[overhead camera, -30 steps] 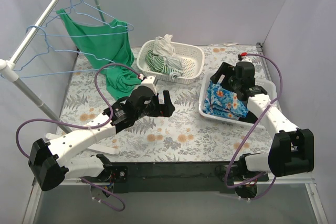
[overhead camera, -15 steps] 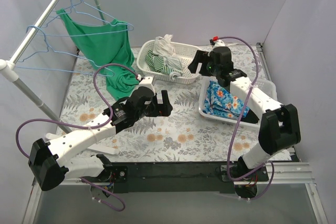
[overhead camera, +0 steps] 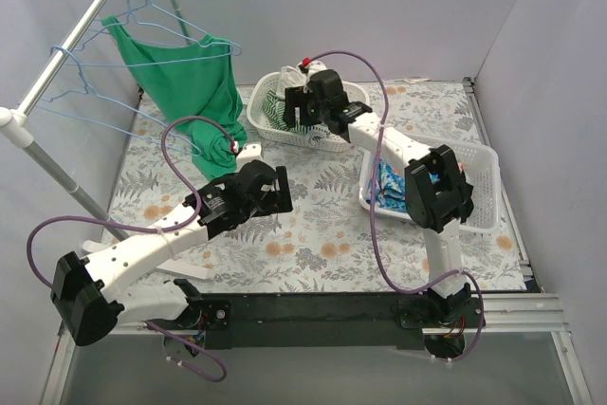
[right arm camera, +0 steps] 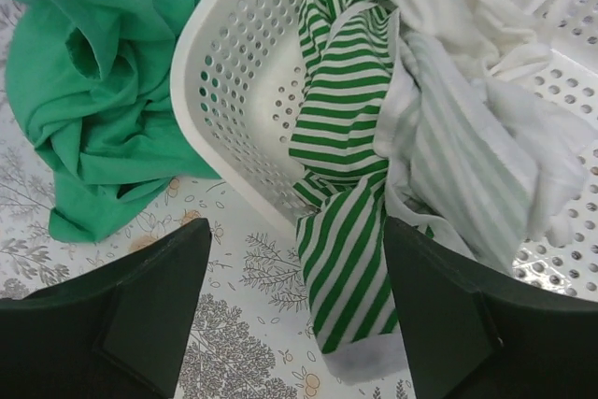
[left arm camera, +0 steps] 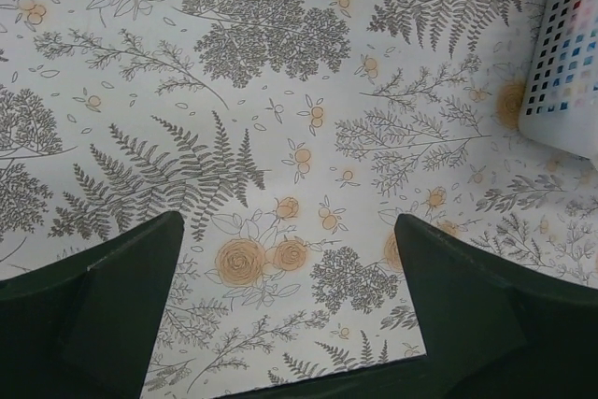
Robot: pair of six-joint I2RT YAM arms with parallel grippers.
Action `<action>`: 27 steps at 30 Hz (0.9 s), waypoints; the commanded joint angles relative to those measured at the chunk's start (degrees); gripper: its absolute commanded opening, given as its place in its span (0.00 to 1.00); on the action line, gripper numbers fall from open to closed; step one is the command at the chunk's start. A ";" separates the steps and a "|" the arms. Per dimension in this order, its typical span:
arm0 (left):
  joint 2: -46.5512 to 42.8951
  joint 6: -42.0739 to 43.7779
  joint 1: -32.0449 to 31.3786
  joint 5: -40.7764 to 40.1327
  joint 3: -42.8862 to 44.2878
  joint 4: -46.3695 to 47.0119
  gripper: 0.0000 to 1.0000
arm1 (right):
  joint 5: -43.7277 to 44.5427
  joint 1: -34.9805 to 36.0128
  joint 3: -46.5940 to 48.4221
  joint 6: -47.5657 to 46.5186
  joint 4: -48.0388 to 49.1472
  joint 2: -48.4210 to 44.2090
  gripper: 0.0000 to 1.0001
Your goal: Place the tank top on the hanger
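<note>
One tank top [right arm camera: 346, 137] overhangs one of two baskets [right arm camera: 220, 53]; left gripper [left arm camera: 288, 223], right gripper [right arm camera: 297, 226] jaws gape empty.

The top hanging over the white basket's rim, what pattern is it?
The soft tank top has green-and-white stripes, best seen in the right wrist view.

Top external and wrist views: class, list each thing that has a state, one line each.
striped tank top, crumpled in the white basket, one end over its rim
hanger, bare, hooked on the rail
green tank top, hanging from the rail
left gripper, open, empty
right gripper, open, empty
floral cloth, bunched in the other basket
</note>
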 commanded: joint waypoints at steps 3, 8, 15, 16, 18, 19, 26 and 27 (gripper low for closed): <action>-4.10 -1.16 0.92 -2.81 2.47 -4.34 0.98 | 11.49 3.42 5.56 -4.31 -7.87 3.93 0.82; -4.28 -0.55 1.27 -2.46 3.26 -4.43 0.98 | 15.71 3.51 6.61 -6.15 -10.06 5.60 0.76; -4.19 -0.46 1.45 -1.67 3.62 -3.73 0.98 | 18.36 3.25 10.21 -8.62 -11.30 5.78 0.31; -4.28 -0.46 1.45 -1.49 3.70 -3.72 0.98 | 18.01 3.07 11.87 -9.14 -12.17 5.78 0.23; -4.45 -0.28 1.45 -1.40 3.79 -3.55 0.98 | 15.90 2.38 13.64 -9.41 -12.97 5.26 0.02; -4.71 -0.11 1.53 -1.40 3.97 -3.55 0.98 | 15.29 2.11 14.86 -9.15 -13.32 4.73 0.01; -6.03 -0.02 1.71 -2.54 4.40 -2.76 0.98 | 7.03 -0.62 19.35 -6.86 -11.75 -3.00 0.01; -6.12 -0.02 1.62 -2.72 4.58 -2.84 0.98 | 6.41 -1.05 19.62 -6.60 -11.39 -3.79 0.01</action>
